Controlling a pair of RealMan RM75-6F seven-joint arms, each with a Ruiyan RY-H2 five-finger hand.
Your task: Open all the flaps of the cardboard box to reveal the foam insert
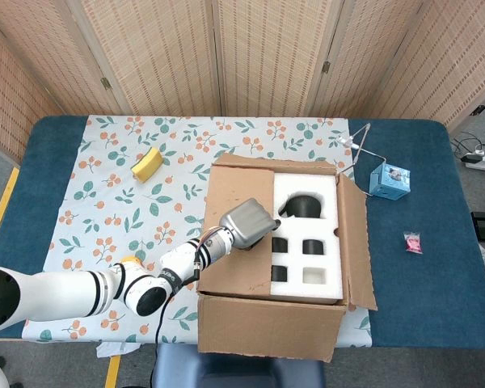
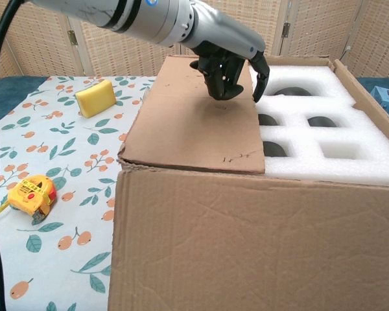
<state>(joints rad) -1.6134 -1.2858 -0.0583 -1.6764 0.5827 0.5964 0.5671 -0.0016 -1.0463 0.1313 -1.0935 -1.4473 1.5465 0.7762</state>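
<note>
A staged robot test room rather than a home: woven folding screens (image 1: pixel 250 48) wall off a counter (image 1: pixel 56 153) under a blue cover and leaf-print cloth (image 1: pixel 121 194), with power cables (image 1: pixel 477 153) trailing on the grey floor (image 1: pixel 8 162).

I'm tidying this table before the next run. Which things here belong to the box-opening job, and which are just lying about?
Part of the job:
cardboard box
closed left flap
foam insert
left hand, over the flap's inner edge

Lying about:
yellow sponge
tape measure
small blue box
small pink packet
</note>
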